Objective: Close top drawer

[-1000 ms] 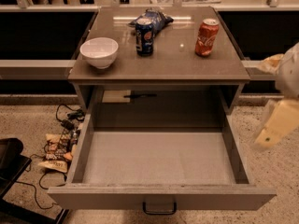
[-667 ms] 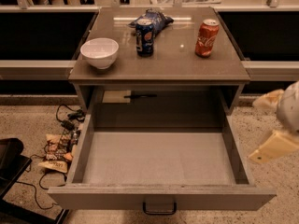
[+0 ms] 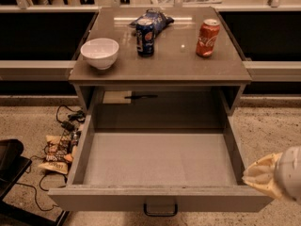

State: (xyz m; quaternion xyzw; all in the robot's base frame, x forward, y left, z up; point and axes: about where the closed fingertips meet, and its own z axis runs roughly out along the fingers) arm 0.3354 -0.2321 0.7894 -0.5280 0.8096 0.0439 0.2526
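Observation:
The top drawer (image 3: pixel 160 199) of the grey cabinet is pulled far out toward me. Its inside is plain grey and empty. A small dark loop handle (image 3: pixel 161 208) sits at the centre of its front. My gripper (image 3: pixel 263 175) shows at the lower right edge, cream and white, just beside the drawer's front right corner. Only part of it is in view.
On the cabinet top (image 3: pixel 164 65) stand a white bowl (image 3: pixel 99 53), a blue can (image 3: pixel 145 36) in front of a blue snack bag (image 3: pixel 155 19), and a red can (image 3: pixel 208 31). Cables and wrappers (image 3: pixel 61 147) lie on the floor at left, by a black object (image 3: pixel 9 166).
My gripper has dropped from the right of the cabinet top down to the drawer's front right corner. The drawer has not moved.

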